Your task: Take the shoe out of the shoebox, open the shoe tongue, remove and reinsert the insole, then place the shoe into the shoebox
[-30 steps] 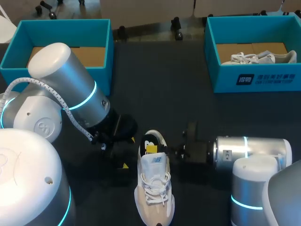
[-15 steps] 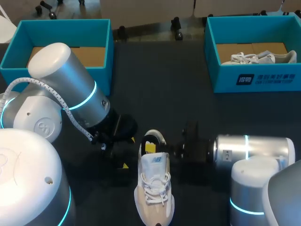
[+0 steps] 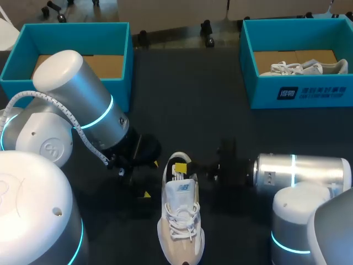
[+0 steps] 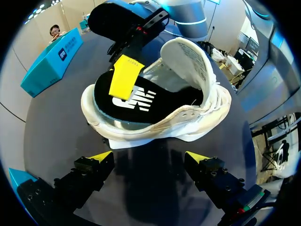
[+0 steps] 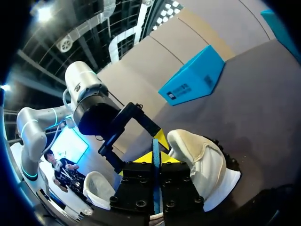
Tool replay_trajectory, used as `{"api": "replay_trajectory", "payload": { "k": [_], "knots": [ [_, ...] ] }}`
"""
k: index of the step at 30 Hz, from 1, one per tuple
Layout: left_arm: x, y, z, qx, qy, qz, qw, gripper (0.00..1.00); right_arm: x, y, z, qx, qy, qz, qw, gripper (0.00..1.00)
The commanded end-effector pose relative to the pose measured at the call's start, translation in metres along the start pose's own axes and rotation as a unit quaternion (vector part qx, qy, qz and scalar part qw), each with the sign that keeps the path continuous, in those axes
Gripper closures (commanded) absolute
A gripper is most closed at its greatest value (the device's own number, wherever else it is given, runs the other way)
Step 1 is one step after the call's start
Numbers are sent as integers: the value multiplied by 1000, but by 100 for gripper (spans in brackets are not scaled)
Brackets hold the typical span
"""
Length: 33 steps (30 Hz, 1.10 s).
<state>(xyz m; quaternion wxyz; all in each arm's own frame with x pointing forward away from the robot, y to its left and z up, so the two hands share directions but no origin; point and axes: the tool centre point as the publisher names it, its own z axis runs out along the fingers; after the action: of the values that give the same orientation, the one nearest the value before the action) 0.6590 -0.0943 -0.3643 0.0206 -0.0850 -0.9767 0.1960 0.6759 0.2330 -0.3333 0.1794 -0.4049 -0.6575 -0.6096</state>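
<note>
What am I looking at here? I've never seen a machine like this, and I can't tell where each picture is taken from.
This is a robot with two arms at a dark table. Each arm ends in an end effector, a two-fingered pincer with yellow tips. One picture looks down from above and behind the robot. The other two come from cameras on its wrists. On the table are a white shoe, a blue left box and a blue right box holding a second shoe. The left end effector is open, with the shoe just ahead of it. The right end effector is shut on the shoe's black insole near the heel.
</note>
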Motion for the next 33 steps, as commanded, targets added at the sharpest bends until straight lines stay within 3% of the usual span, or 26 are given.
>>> {"api": "replay_trajectory", "payload": {
  "k": [1,13,20,23,25,28,33],
  "knots": [
    [1,1,1,1,-1,0,1000,0,-7,2,3,8,5,8,1000,100],
    [1,1,1,1,-1,0,1000,0,7,-33,11,9,-7,51,999,100],
    [1,1,1,1,-1,0,1000,0,12,-31,7,2,-16,39,999,100],
    [1,1,1,1,-1,0,1000,0,14,-23,5,2,-22,20,1000,58],
    [1,1,1,1,-1,0,1000,0,15,-18,3,3,-28,10,1000,44],
    [1,1,1,1,-1,0,1000,0,17,-10,1,7,-34,-8,999,36],
    [1,1,1,1,-1,0,1000,0,23,2,-3,15,-44,-35,998,35]
  ]
}}
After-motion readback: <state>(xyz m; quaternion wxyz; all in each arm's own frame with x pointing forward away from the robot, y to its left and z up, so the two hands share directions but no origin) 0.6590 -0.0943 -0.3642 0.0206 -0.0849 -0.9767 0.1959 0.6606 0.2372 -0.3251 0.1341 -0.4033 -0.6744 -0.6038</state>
